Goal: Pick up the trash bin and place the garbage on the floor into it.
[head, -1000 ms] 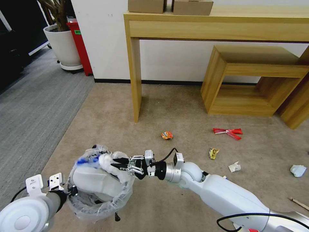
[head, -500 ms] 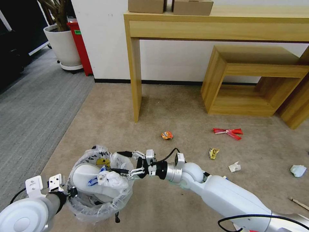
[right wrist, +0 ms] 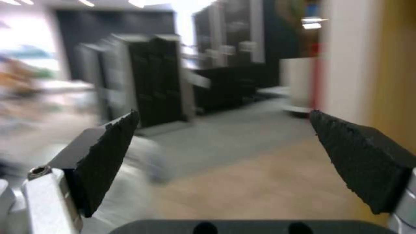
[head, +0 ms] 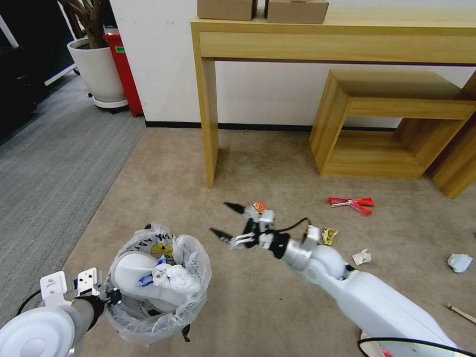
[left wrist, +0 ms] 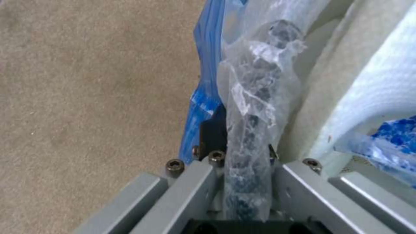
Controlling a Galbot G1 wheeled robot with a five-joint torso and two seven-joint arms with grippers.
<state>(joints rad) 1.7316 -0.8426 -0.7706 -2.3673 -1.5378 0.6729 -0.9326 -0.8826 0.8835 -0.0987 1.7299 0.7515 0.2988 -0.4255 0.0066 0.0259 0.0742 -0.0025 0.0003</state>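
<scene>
Left end effector (head: 111, 296) pinches the bag-wrapped rim of the trash bin (head: 157, 283); the left wrist view shows the crinkled liner and dark rim (left wrist: 251, 136) clamped between its plates. Holding at the rim keeps the bin mouth upward and open beside the robot, presumably so the other arm can drop litter in from above. Inside the bin lie a white slipper (head: 136, 270) and crumpled white paper (head: 176, 277). Right end effector (head: 229, 221) hangs above the floor (head: 163, 183), between the bin and the loose litter, fingers spread wide and empty; pads (right wrist: 110, 156) well apart in the right wrist view. Garbage on the carpet: orange packet (head: 258, 206) just beyond the right end effector, yellow packet (head: 329, 235), red wrappers (head: 353, 204), white scrap (head: 361, 257), pale crumpled wad (head: 459, 262), wooden stick (head: 461, 312) at the view's edge. Open carpet surrounds each piece. Worktop leg (head: 210, 124) and low wooden shelf unit (head: 391, 124) bound the far side; the orange packet sits nearest the leg, though apart from it.
</scene>
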